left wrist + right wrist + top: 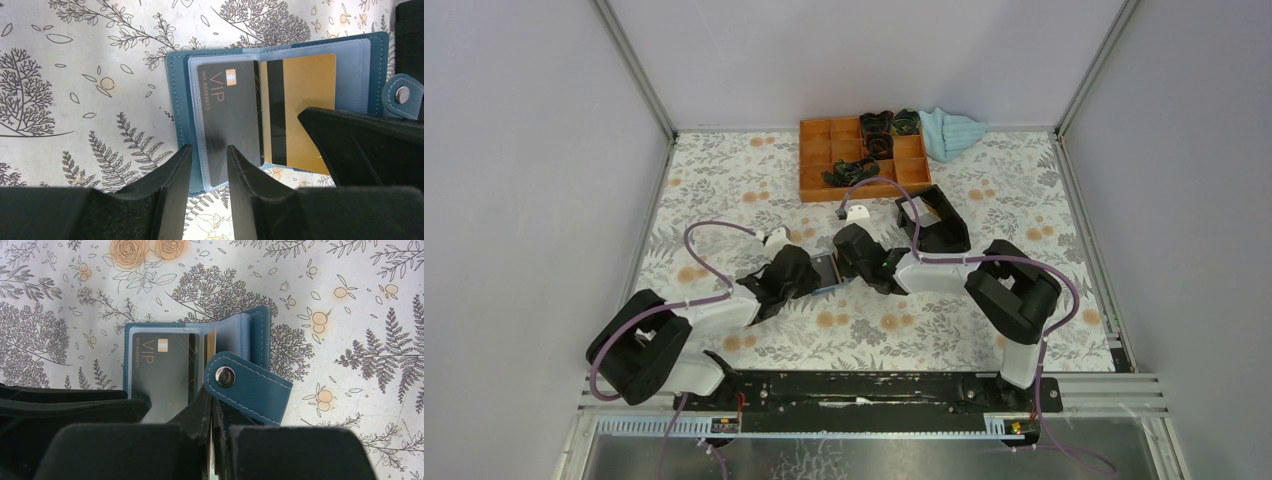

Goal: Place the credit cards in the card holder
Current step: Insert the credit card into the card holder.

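Observation:
The teal-blue card holder lies open on the floral mat, its snap tab at the right. A dark "VIP" credit card sits in a clear sleeve on its left half. A tan-gold credit card with a black stripe lies over the right sleeve. My left gripper is open, its fingers astride the holder's near left edge. My right gripper is shut on the gold card's edge, beside the snap tab. In the top view both grippers meet over the holder.
An orange compartment tray with dark items stands at the back. A light blue cloth lies to its right. A black box sits just behind the right arm. A small white object lies nearby. Walls close in on three sides.

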`<action>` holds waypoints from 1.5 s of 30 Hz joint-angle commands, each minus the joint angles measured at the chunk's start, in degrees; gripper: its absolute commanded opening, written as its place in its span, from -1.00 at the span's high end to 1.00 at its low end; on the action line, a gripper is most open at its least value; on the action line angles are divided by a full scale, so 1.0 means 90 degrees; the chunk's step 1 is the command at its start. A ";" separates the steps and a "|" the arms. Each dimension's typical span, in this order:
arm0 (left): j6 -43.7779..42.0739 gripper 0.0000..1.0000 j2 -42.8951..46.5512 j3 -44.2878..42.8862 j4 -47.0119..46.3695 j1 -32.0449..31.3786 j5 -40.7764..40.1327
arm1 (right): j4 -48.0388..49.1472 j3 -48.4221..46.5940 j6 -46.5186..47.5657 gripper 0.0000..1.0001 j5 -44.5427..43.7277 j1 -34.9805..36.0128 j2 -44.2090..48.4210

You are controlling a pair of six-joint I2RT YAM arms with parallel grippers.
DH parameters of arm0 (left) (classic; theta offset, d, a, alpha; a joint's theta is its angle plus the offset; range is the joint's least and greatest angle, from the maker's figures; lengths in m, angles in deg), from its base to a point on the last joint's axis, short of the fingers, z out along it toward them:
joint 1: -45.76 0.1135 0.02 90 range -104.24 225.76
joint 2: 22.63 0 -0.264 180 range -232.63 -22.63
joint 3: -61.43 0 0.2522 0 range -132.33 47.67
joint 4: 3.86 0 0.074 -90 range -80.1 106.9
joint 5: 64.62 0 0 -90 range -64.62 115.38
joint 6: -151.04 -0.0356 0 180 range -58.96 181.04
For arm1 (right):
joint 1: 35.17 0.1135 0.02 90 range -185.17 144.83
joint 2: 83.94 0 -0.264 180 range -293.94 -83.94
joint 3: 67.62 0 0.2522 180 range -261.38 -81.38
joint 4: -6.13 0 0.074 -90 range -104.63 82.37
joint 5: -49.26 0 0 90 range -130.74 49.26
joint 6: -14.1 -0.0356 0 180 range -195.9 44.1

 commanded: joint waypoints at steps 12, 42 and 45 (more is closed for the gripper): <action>-0.0011 0.23 -0.0026 -0.0224 -0.0329 -0.0001 -0.0038 | -0.0656 0.0234 0.0120 1.00 -0.0081 -0.0142 -0.0084; 0.0135 0.30 -0.0629 -0.0838 -0.1690 -0.0076 0.0233 | -0.1057 0.0174 0.0402 1.00 -0.0481 -0.0192 0.0370; 0.0125 0.30 -0.0754 -0.0966 -0.1725 -0.0117 0.0234 | -0.1067 0.0168 0.0448 1.00 -0.0528 -0.0194 0.0491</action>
